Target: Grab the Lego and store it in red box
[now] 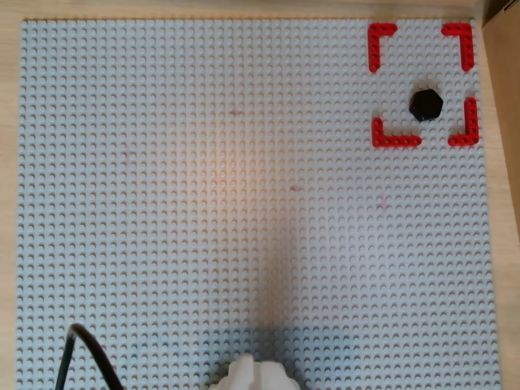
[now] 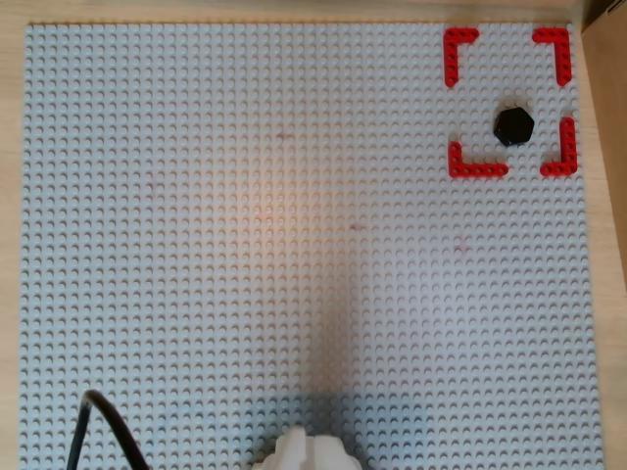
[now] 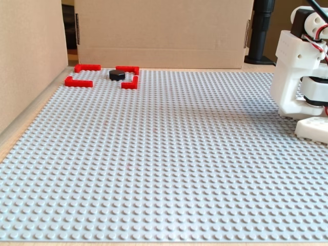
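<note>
- Since the Lego (image 1: 425,104) already lies inside the red box (image 1: 383,37), a little below its centre, storing looks done.
- Nothing seems left.
- The jaws are out of sight; their state is unknown.

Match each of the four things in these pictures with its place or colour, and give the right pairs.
Things:
1. small glossy black hexagonal Lego piece
2. square outline of four red L-shaped corner pieces
3. grey studded baseplate
4. white plastic robot arm

Descriptions:
A. at the right edge of the fixed view
B. inside the red outline, a little below its centre in both overhead views
C. covers nearly the whole table
D. at the top right corner of the baseplate in both overhead views

Pairs: 1-B, 2-D, 3-C, 4-A
</note>
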You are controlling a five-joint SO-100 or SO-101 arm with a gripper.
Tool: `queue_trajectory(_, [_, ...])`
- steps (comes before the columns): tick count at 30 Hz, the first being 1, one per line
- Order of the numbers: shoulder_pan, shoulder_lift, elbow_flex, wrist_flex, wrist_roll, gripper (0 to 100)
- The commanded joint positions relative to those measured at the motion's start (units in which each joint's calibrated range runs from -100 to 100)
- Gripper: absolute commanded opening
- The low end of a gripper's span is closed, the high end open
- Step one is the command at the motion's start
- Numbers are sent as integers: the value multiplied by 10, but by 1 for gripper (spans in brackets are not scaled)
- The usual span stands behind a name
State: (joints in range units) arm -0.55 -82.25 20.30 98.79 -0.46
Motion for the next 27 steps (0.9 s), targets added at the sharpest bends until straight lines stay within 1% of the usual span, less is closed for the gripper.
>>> queue_trajectory(1, [1,-52,12,0,3,1])
queue_trajectory(11, [1,-170,28,1,4,1])
queue_trajectory(27, [-1,-170,32,1,3,1])
